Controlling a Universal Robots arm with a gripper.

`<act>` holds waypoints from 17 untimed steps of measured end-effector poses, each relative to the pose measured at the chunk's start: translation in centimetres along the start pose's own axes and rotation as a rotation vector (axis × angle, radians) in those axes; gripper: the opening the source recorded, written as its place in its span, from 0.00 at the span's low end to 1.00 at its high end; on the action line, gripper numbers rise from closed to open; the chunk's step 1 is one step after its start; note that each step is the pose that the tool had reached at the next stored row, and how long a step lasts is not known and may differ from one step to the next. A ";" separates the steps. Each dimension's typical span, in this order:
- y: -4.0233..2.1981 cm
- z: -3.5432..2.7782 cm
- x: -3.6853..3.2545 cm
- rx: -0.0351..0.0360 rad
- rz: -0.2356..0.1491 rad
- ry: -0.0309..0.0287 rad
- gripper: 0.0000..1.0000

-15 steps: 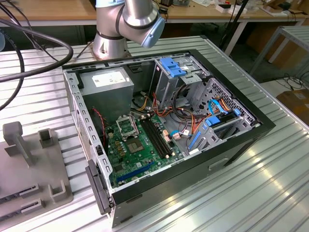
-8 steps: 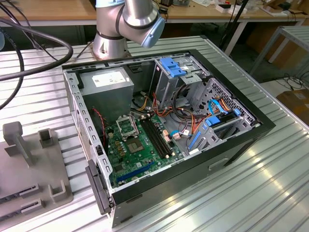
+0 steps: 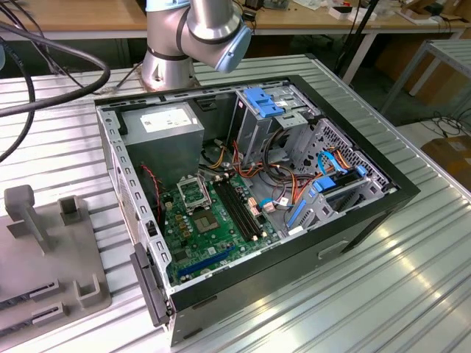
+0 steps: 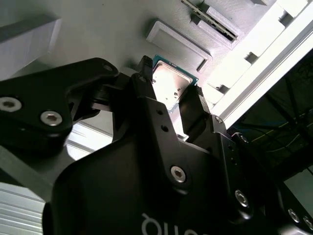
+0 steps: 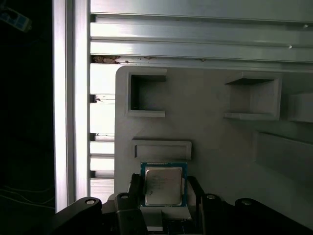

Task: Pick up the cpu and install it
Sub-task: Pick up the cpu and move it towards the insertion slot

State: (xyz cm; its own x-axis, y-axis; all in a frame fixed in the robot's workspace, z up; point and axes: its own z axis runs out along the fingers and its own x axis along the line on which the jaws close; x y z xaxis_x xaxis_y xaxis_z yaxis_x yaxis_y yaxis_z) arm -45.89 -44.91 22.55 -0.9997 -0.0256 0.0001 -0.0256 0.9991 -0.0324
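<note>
Your gripper [image 5: 164, 190] was pinching the cpu [image 5: 164, 182]. In the first wrist view, one black finger [image 5: 137, 192] pressed on one side of the little square chip. The other finger pressed on the opposite side. The cpu lay flat with its shiny grey top facing the camera and a thin green edge around it.

The cpu was over the grey tray [image 5: 210, 137], just beside a long raised bar [image 5: 161, 149] on that tray. You could not tell whether the chip rested on the tray or was lifted a bit. Farther along the tray were two open square holders [image 5: 145, 95], well apart from each other.

In the second wrist view, the chip's top shone bright between the same two fingers.

In the exterior view, the tray sat on the ribbed metal table [image 3: 412, 279], at that view's left. The open computer case [image 3: 368, 213] lay beside it. Inside the case was the green board [image 3: 199, 235] with the square socket frame [image 3: 193, 193], and the long black memory slots [image 3: 239, 209] ran just beside that frame. The grey power box [image 3: 163, 129] sat in the case near the arm's base [image 3: 169, 66].
</note>
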 end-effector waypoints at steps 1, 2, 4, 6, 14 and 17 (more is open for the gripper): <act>0.00 -0.07 0.00 -0.0001 0.000 -0.0001 0.47; -0.01 -0.13 0.00 0.0000 0.000 -0.0001 0.47; -0.01 -0.28 0.00 0.0000 0.000 0.0000 0.47; -0.02 -0.43 0.00 0.0000 0.000 0.0001 0.47; -0.03 -1.05 0.00 -0.0013 0.000 0.0001 0.47; -0.04 -1.23 0.00 -0.0012 0.000 0.0002 0.47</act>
State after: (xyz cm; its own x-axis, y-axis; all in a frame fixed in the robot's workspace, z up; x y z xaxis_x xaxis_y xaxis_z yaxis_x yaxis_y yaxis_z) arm -45.89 -44.91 23.78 -0.9997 -0.0256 0.0003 -0.0256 0.9992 -0.0312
